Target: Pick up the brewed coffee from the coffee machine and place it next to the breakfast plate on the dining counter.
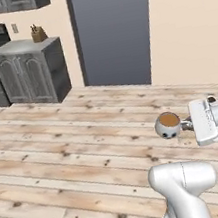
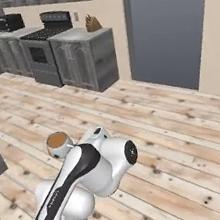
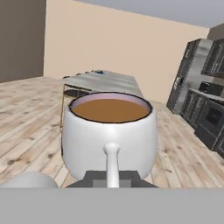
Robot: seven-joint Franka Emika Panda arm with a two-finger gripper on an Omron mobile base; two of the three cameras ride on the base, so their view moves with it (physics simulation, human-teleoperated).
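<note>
Clearly we have the mug of brewed coffee (image 3: 109, 131) in hand: the tool (image 3: 112, 178) is closed tight on the mug's thin side handle, the dark tips pinching it just below the bowl in the hand view. In the left base view the mug (image 1: 167, 125) hangs upright over the wooden floor (image 1: 63, 154), out in front of the arm and clear of any support. We judge it a stiff, smooth ceramic piece, light in itself but brim-full of light brown liquid, so it will want to swing about that narrow handle and spill if we tilt or jolt it. A handle grip like this gives little hold against twisting; a slow, level carry seems wise, and a knock on a hard edge could chip it. Beyond the mug, farther off and slightly left in the hand view, lies the dining counter's marbled worktop (image 3: 103, 81) with a stool (image 3: 74, 93) at its near side; we cannot make out the breakfast plate on it from here.
</note>
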